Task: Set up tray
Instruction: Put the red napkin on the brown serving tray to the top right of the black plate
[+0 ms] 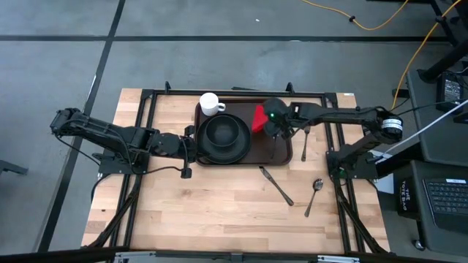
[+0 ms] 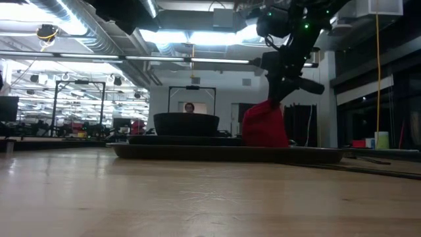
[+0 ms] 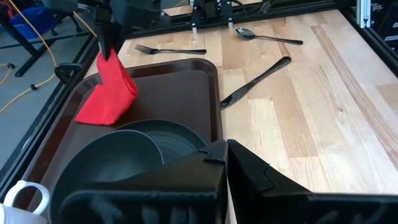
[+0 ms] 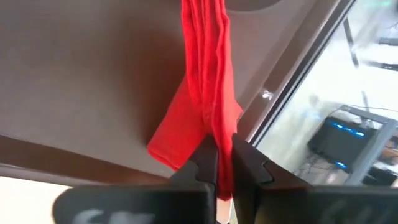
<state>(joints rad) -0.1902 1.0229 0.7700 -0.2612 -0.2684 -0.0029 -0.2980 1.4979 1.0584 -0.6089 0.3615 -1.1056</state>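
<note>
The dark brown tray [image 1: 281,150] lies at the table's far middle. On it are a black plate with a bowl [image 1: 223,135] and a white mug [image 1: 211,104]. A red folded napkin [image 3: 109,93] hangs over the tray's right part, and my right gripper [image 4: 221,163] is shut on its upper end. My left gripper [image 3: 226,152] is shut at the tray's left edge, above the rim beside the plate. I see nothing between its fingers. My right gripper pinches the napkin's upper end [image 4: 219,134] between its two fingers, over several folded layers. The fingers come from above, slanting down from the table's right side. The napkin hangs below them, and its lower end [image 3: 99,112] rests on the tray floor.
A fork [image 1: 304,142] lies right of the tray, and a knife [image 1: 276,185] and a spoon [image 1: 314,193] lie on the bare wood nearer the front. A black frame runs around the table's far and side edges. The near half of the table is bare wood.
</note>
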